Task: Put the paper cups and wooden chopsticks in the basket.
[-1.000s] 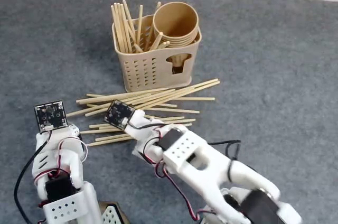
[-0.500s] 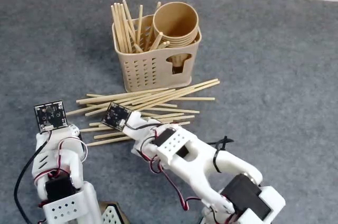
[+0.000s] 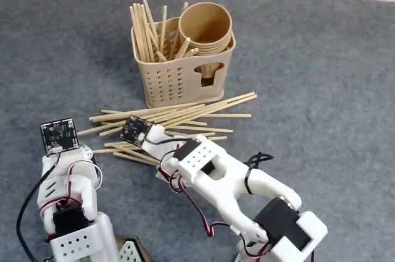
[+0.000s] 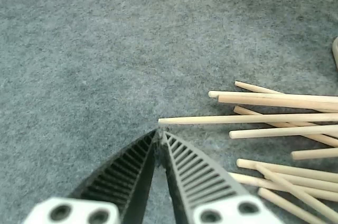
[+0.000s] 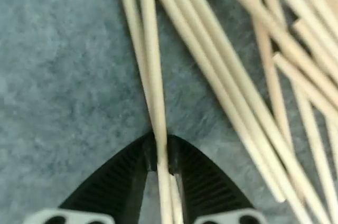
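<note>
From above, the beige basket [image 3: 162, 83] stands on the grey carpet [image 3: 321, 89] at the far side. The paper cups [image 3: 207, 24] sit stacked inside it, in its right part. A bundle of standing chopsticks [image 3: 147, 30] leans in its left part. In front of the basket, the loose chopsticks [image 3: 185, 114] lie spread on the carpet. The right arm [image 3: 216, 178] bends over the near edge of this pile, with its wrist low above the sticks. Compared with one second ago, this arm has swung towards the left. The few sticks under its wrist, which pointed up to the right before, now slant down to the right. The left arm [image 3: 68, 194] stands at the near left corner in the same pose as before.

In the left wrist view, the left gripper [image 4: 159, 133] has its two black fingers pressed together at the tips, with nothing between them. It hangs over bare carpet, just beside the end of one loose chopstick [image 4: 237, 119].

In the right wrist view, the right gripper [image 5: 160, 139] pinches a pair of chopsticks [image 5: 156, 102] between its fingers. The two sticks lie close together and run away from the fingers across the carpet. More sticks of the pile lie crossed beside them.
</note>
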